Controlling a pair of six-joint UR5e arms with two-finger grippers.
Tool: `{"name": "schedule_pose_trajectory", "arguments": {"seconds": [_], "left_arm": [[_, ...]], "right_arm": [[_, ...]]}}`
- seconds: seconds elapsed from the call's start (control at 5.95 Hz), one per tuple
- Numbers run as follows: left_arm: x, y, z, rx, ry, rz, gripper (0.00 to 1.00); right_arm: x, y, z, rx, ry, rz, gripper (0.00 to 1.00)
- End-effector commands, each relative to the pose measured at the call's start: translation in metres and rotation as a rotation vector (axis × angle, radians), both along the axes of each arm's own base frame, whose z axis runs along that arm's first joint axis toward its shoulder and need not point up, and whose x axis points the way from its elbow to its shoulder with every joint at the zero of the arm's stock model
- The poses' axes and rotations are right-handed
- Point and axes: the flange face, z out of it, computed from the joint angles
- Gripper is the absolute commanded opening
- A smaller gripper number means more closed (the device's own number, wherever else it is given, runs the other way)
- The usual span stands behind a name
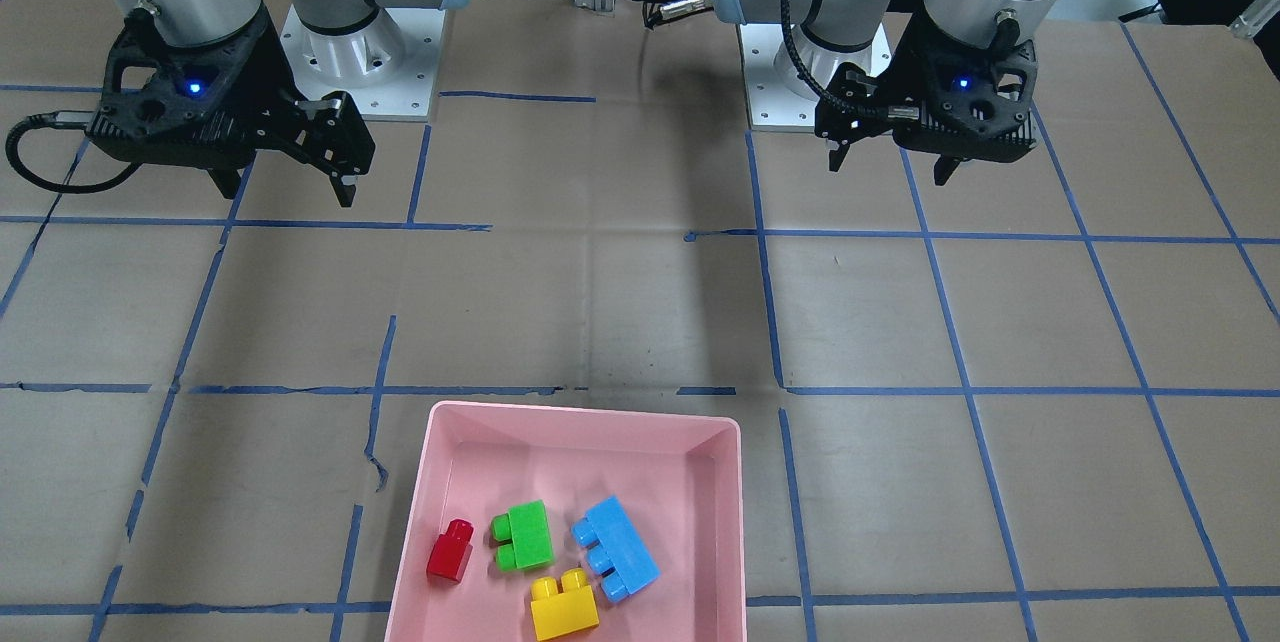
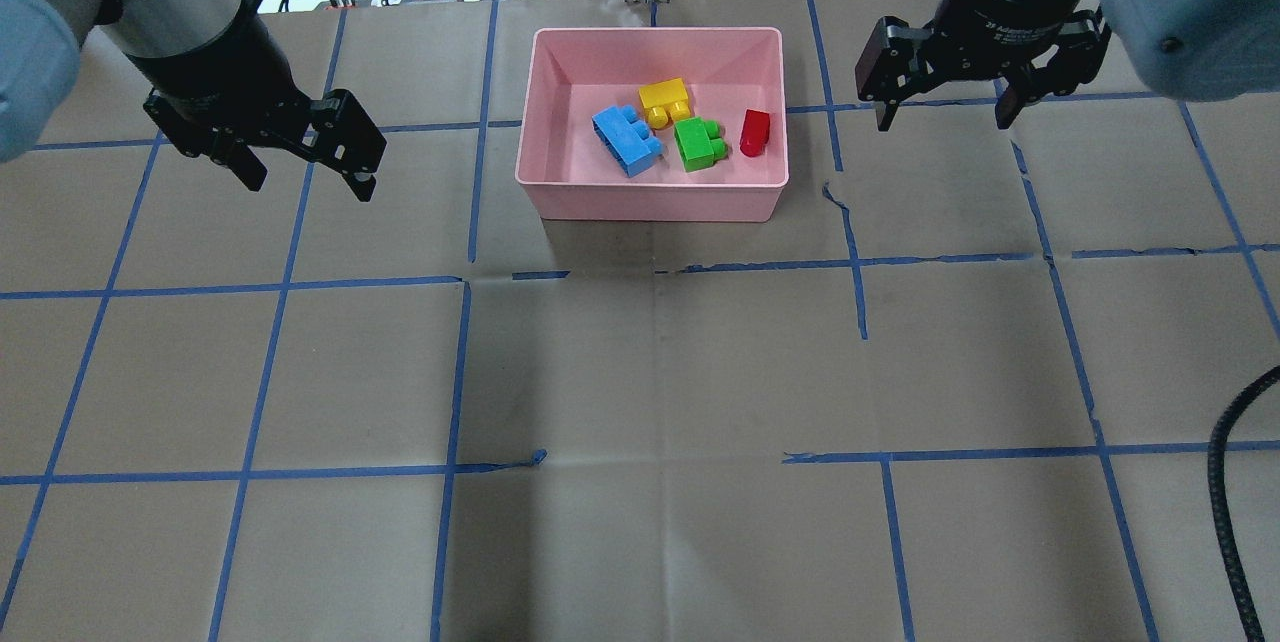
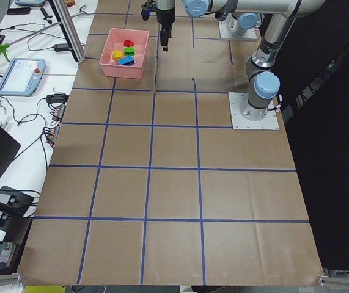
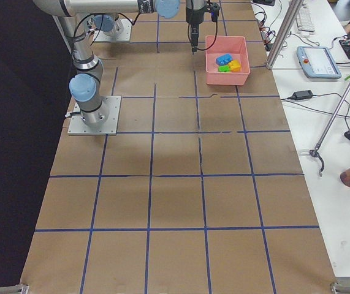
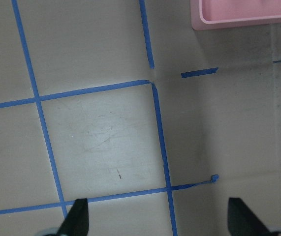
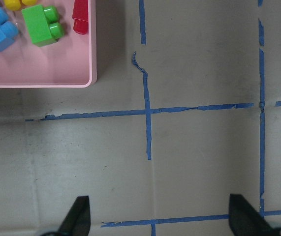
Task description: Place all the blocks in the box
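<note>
Table [image 2: 640, 372]: top covered in brown paper, divided into squares by blue tape grid [image 2: 452, 362], torn in places. Directly on it: pink box [image 2: 655, 204], central, at the operators' side; right arm's base plate [image 1: 405, 72] and left arm's base plate [image 1: 775, 87], both white.

One camera faces the robot [image 1: 350, 22] from across the surface [image 1: 600, 302], steeply downward; another looks forward over its shoulders. Two distant cameras watch from the surface's ends. Both wrist cameras look straight down, close. Every view catches the pink box [image 2: 650, 200].
</note>
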Motion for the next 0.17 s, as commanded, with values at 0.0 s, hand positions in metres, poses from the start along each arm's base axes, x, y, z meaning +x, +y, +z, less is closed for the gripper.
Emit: {"name": "schedule_pose_trajectory", "arguments": {"seconds": [0.0], "left_arm": [[0.0000,-0.0001,0.0008,-0.002,0.000,0.000,0.98]], "right_arm": [[0.0000,0.0000,-0.0011,0.002,0.000,0.000,1.00]]}}
